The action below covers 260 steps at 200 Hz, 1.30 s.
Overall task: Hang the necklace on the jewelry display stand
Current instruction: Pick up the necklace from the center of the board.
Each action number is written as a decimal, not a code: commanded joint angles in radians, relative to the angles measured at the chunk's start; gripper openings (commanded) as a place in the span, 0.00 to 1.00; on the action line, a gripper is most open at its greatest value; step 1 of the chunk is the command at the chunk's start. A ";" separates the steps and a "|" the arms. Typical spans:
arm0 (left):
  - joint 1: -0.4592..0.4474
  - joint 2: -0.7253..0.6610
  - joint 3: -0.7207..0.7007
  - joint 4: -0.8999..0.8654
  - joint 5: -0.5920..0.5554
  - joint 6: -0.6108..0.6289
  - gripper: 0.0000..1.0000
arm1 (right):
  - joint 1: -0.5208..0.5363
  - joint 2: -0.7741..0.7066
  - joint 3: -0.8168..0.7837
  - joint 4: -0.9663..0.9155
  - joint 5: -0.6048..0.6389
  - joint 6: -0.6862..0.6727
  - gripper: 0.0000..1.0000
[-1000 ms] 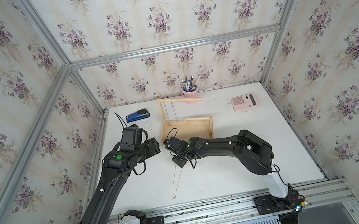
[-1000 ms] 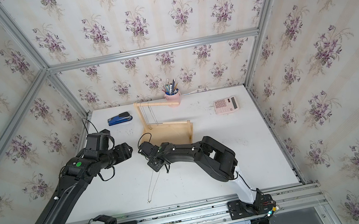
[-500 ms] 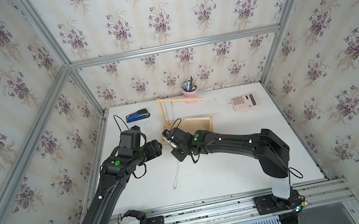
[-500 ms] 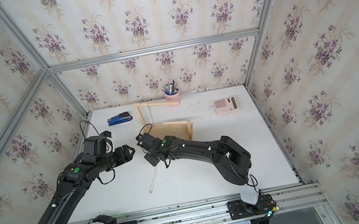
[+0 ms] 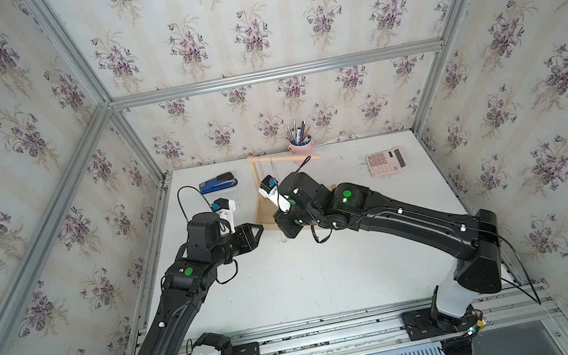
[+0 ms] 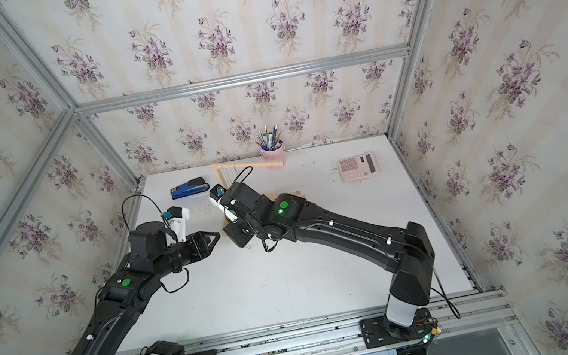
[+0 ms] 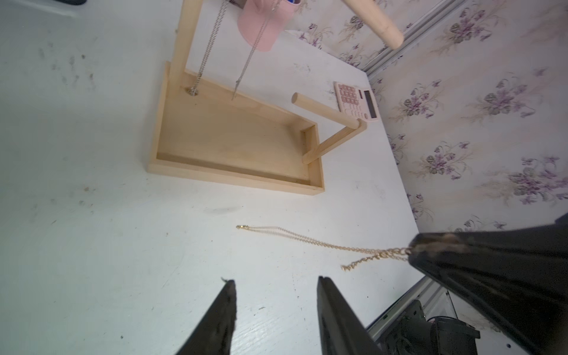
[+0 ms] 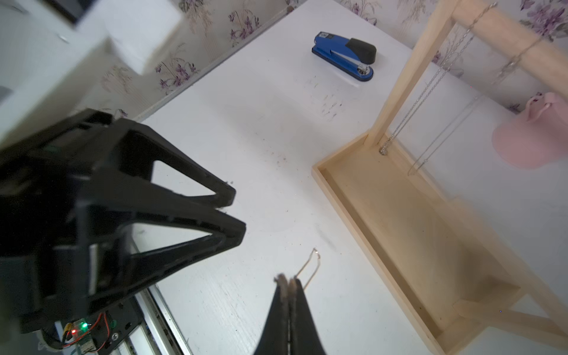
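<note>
Over the last second the right arm has been lifting the necklace almost straight up, and the left gripper [image 7: 276, 284] is narrowing, its jaws apart with nothing between them. Just right of it, the gold necklace [image 7: 307, 238] is dangling from the right gripper [image 8: 287, 281], which is pinching the chain tight. The jewelry display stand [image 5: 283, 159] is standing just behind on the white table [image 5: 331, 276], with silver chains [image 7: 209, 52] hanging from its bar.

A blue and black stapler [image 5: 218, 182] lies near the back left of the white surface [image 5: 312, 280]. A pink cup [image 5: 302, 149] of pens [image 5: 296, 132] stands at the back edge, and a pink calculator [image 5: 387, 162] lies flat toward the back right.
</note>
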 commanded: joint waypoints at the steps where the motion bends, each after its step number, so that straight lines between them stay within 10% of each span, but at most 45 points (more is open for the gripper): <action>1: 0.002 0.020 0.024 0.111 0.121 0.035 0.36 | -0.001 -0.030 0.036 -0.060 -0.023 -0.015 0.00; 60: -0.030 0.072 0.102 0.184 0.288 0.059 0.62 | -0.001 -0.057 0.078 -0.095 0.003 -0.025 0.00; 260: -0.109 0.092 0.156 0.118 0.220 0.131 0.60 | -0.001 -0.132 0.072 -0.088 -0.004 -0.018 0.00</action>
